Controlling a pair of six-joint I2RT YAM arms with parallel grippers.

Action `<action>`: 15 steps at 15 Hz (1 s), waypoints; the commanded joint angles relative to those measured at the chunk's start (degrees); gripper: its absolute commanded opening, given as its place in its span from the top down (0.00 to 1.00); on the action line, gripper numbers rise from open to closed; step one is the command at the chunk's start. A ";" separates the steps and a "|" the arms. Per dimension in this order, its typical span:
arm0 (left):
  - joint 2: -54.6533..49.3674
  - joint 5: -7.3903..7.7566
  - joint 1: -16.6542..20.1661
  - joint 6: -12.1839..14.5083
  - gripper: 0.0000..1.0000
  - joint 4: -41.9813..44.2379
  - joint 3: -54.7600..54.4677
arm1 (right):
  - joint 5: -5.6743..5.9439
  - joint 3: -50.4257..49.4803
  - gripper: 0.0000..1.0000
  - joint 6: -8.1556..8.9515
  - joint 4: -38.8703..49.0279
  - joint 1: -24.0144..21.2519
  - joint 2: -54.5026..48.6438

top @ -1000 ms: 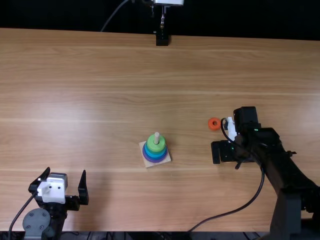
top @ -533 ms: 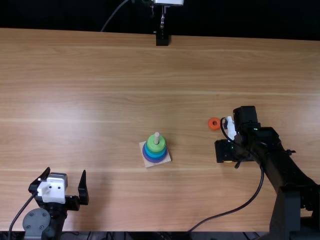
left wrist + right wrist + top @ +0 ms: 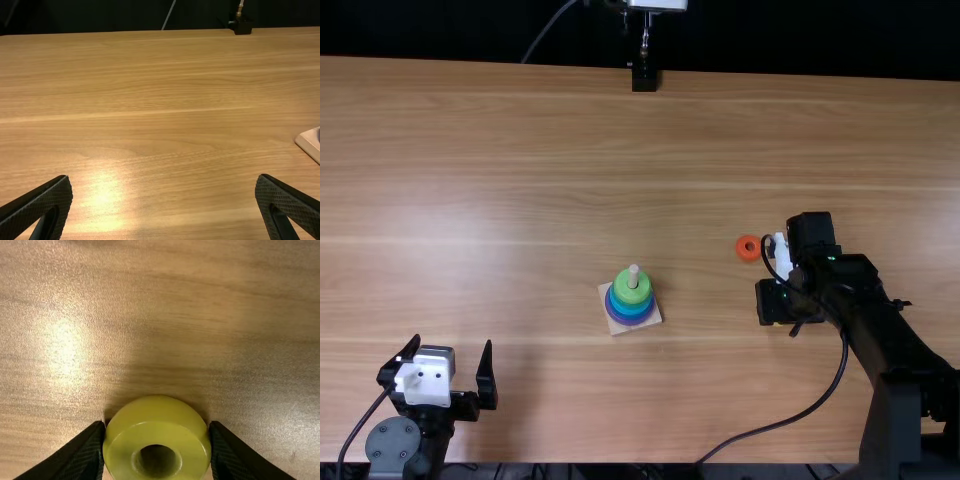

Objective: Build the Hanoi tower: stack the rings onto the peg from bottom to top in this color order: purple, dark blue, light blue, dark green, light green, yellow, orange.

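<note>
In the top view my right gripper (image 3: 788, 304) is low at the table's right side, a bit of the yellow ring showing under it. In the right wrist view my right gripper (image 3: 157, 442) is shut on the yellow ring (image 3: 157, 415), one finger at each side. The orange ring (image 3: 748, 248) lies flat just beyond it. On the wooden base (image 3: 616, 325), the peg (image 3: 633, 270) rises through a light green ring (image 3: 631, 291) above blue and purple ones (image 3: 629, 322). My left gripper (image 3: 454, 372) stands open at the near left; in its wrist view the left gripper (image 3: 164, 192) holds nothing.
A black cable (image 3: 800, 411) loops from the right arm to the table's near edge. A black mount (image 3: 644, 78) stands at the far edge. Bare wood (image 3: 540, 230) lies between the left arm and the tower base.
My right gripper's fingers have drawn together around the yellow ring. The left arm, the tower and the orange ring have stayed in place.
</note>
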 commanded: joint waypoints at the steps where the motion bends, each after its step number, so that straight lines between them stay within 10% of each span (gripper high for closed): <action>1: -0.67 0.26 -0.45 -0.34 0.00 -4.40 -6.42 | -0.12 3.82 1.00 -0.33 -0.31 1.21 -3.24; 15: -0.67 0.36 -0.54 -0.34 0.00 -4.40 -6.42 | -0.44 47.41 1.00 -0.22 -37.54 27.40 -1.92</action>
